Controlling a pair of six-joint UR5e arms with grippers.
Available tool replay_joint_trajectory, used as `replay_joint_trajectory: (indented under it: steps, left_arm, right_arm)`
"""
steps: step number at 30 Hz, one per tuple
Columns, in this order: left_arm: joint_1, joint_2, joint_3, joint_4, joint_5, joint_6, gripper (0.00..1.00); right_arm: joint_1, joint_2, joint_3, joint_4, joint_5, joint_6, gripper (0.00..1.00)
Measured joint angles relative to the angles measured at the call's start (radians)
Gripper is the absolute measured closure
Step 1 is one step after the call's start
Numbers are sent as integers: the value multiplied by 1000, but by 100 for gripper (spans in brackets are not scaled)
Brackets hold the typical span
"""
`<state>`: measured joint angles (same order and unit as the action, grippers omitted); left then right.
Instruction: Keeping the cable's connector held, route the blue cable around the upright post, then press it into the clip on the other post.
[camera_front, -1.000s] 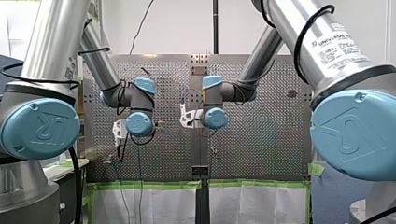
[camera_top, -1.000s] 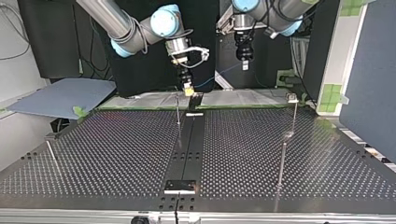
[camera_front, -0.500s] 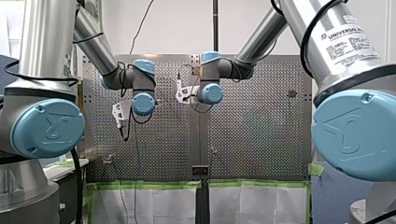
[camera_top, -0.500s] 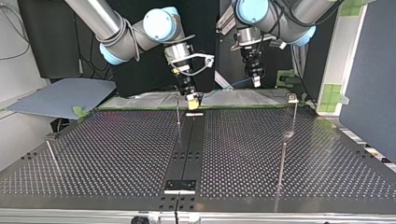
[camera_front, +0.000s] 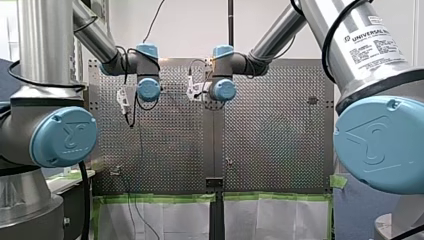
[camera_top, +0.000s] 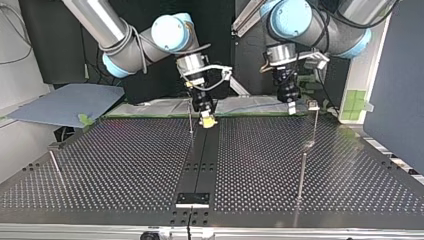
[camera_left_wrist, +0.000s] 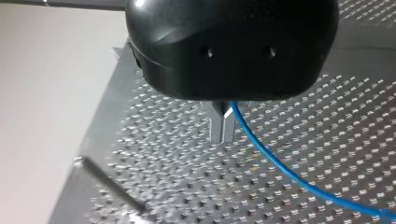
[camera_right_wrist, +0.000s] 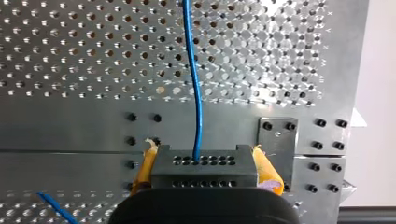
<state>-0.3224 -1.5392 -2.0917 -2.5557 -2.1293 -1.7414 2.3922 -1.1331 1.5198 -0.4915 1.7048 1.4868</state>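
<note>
connector (camera_right_wrist: 204, 164): black block clamped between the yellow pads (camera_right_wrist: 267, 173) of my right gripper (camera_top: 206, 121), one pad on each side
blue cable (camera_right_wrist: 195, 93): leaves a hole in the block's front face and runs straight ahead over the perforated table (camera_top: 125, 165). A second stretch shows low beside the gripper body
cable at left arm: in the left wrist view it comes out at the root of the metal fingers (camera_left_wrist: 215, 127), tight against one of them, then sweeps ahead and off to one side across the holes
my left gripper (camera_left_wrist: 222, 127): fingers drawn together on the cable, only a thin slit between them
right gripper position: top view, low over the table's dark centre strip (camera_top: 202, 160) near the far edge, just beside the thin post (camera_top: 190, 120), apart from it
left gripper position: top view, at the view's right of the right gripper, tip near the block-headed post (camera_top: 315, 125), apart from it
delta, top view: vs 1.0 s ago both grippers have come nearer and lower. The right one went from over the far edge to over the strip. The left one dropped from high up and swung toward the view's right, closing on the block-headed post
delta, front view: both wrists sit higher in the view than 1.0 s ago, farther out across the table
unchanged: posts stand where they did
</note>
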Motion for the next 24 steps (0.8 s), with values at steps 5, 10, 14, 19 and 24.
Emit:
replay_joint_trajectory:
  steps: [5,10,14,19,24]
  left_arm:
    - [39,39,35,-39,28,6,100]
    - [81,81,77,-81,36,14,100]
    - [114,115,111,-115,40,24,100]
    - [135,153,151,-159,65,32,100]
    - [142,153,190,-201,104,41,100]
  right_arm:
    - [0,-1,-40,40,-3,0,100]
    - [-2,-4,-80,80,-13,1,100]
    - [-5,-9,-113,107,-20,1,100]
    - [-9,-20,-163,128,-30,11,100]
    - [-13,-28,-205,163,-50,31,100]
